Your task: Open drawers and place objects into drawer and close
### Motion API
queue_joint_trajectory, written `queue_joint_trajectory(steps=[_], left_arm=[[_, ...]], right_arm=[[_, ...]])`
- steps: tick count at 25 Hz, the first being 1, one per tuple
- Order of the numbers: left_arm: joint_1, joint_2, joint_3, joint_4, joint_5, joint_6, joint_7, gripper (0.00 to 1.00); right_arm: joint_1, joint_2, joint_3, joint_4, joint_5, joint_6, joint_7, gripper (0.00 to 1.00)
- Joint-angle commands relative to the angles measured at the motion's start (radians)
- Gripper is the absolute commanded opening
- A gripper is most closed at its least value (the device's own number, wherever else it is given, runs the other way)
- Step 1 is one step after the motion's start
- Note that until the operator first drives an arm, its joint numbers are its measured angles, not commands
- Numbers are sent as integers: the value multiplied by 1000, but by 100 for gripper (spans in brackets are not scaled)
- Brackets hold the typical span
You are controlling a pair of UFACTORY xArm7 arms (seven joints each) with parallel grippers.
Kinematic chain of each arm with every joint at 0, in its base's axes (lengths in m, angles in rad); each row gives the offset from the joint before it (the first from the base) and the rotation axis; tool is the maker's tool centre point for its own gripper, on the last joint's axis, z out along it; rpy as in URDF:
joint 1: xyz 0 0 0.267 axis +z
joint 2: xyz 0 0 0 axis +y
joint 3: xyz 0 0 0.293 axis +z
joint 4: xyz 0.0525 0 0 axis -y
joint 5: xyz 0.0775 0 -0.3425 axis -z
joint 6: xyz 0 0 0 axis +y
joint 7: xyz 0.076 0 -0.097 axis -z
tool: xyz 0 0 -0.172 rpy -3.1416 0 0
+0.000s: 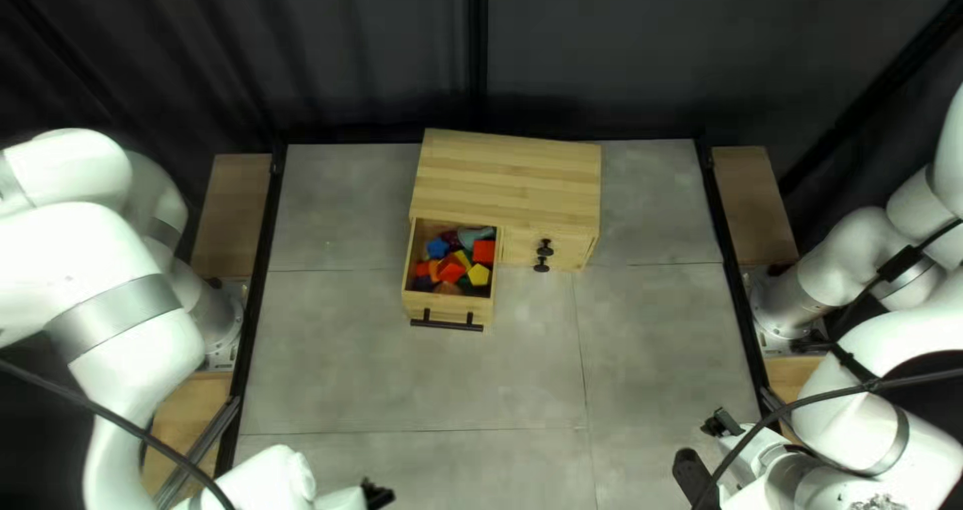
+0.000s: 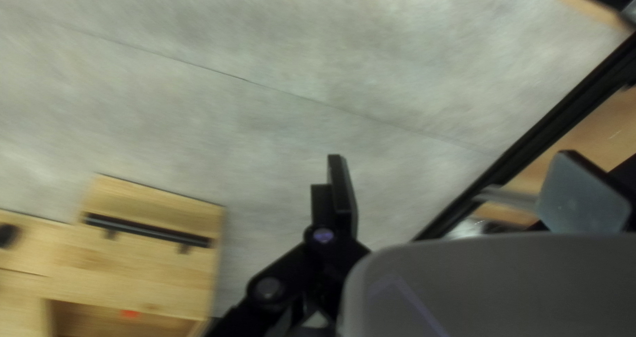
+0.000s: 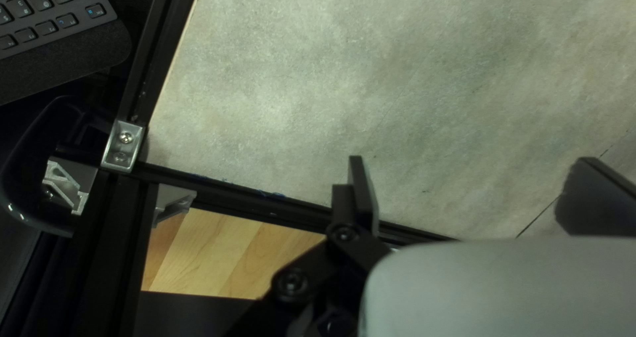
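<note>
The open pale wooden drawer (image 1: pixel 431 305), full of coloured blocks (image 1: pixel 451 270), juts from the slatted wooden cabinet (image 1: pixel 512 181) midway along the grey worktop's (image 1: pixel 351 360) far edge. Shutting it could jam if a high-lying block catches the cabinet's front; a push at one end of the black bar handle (image 1: pixel 446 325) might skew it or slide the cabinet. Both the left pincer (image 2: pixel 452 157) and right pincer (image 3: pixel 471 159) have their fingers apart, empty. The lower blocks are hidden; the left wrist view cuts off the drawer's inside and blurs the handle.
</note>
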Motion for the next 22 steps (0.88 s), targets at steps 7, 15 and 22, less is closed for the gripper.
queue_joint_trajectory(steps=[7,15,22], left_arm=[[8,-8,1,-10,-5,-9,8,100],[-95,168,-4,155,177,173,182,100],[-20,76,-14,-33,211,54,308,100]], right_arm=[[0,0,0,0,0,0,0,100],[0,0,0,0,0,0,0,100],[0,0,0,0,0,0,0,100]])
